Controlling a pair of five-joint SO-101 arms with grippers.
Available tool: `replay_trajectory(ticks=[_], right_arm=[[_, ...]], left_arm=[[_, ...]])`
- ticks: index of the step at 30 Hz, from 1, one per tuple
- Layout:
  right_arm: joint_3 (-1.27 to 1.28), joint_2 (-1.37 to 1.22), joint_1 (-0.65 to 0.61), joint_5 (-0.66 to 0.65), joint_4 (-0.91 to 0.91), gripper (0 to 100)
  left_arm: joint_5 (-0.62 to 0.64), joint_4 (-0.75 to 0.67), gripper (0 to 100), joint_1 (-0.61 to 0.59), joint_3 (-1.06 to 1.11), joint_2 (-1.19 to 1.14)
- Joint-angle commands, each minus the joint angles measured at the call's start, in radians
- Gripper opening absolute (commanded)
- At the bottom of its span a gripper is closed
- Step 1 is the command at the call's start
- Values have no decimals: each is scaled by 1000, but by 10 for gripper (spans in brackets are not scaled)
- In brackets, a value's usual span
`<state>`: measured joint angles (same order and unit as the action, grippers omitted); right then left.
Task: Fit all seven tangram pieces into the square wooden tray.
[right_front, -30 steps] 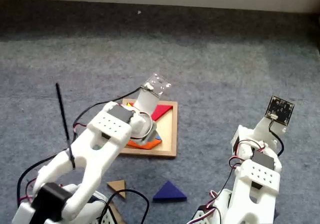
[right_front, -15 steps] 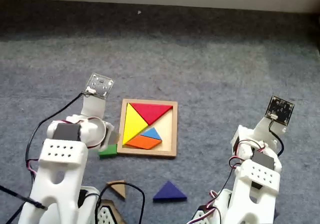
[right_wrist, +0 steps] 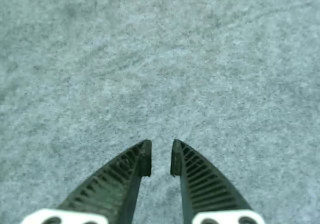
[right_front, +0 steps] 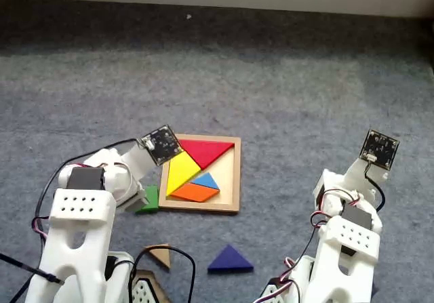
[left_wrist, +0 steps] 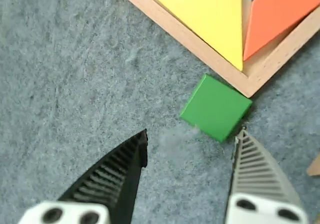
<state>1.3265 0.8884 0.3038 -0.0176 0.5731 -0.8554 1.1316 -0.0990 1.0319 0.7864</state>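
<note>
The square wooden tray (right_front: 234, 174) holds a red triangle (right_front: 203, 150), a yellow triangle (right_front: 179, 171), a small blue triangle (right_front: 205, 179) and an orange piece (right_front: 194, 192). A green square (right_front: 147, 199) lies on the carpet, touching the tray's near-left corner (left_wrist: 248, 87). My left gripper (left_wrist: 192, 134) hangs open just above and short of the green square (left_wrist: 216, 106), with nothing between its fingers. A tan triangle (right_front: 159, 254) and a dark blue triangle (right_front: 230, 259) lie on the carpet in front of the tray. My right gripper (right_wrist: 160, 145) is slightly open over bare carpet, empty.
The right arm (right_front: 349, 208) stands folded well to the right of the tray. Grey carpet covers the table, with free room behind and to the right of the tray. A black cable (right_front: 183, 262) loops near the tan triangle.
The left arm swung off the tray to its left side, uncovering the tray pieces and the green square, then turned its wrist over the green square. The right arm has not moved.
</note>
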Motion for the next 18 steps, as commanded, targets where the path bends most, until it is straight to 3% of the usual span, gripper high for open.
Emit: replay_trajectory(ticks=[1,12,18], right_arm=[[-7,15,-18,-12,-28,80],[-4,15,-36,-12,-28,80],[-4,15,-36,-12,-28,80]], left_arm=[[-112,9,281,-10,-2,22],[-130,-3,281,84,79,21],[-127,-87,281,131,136,21]])
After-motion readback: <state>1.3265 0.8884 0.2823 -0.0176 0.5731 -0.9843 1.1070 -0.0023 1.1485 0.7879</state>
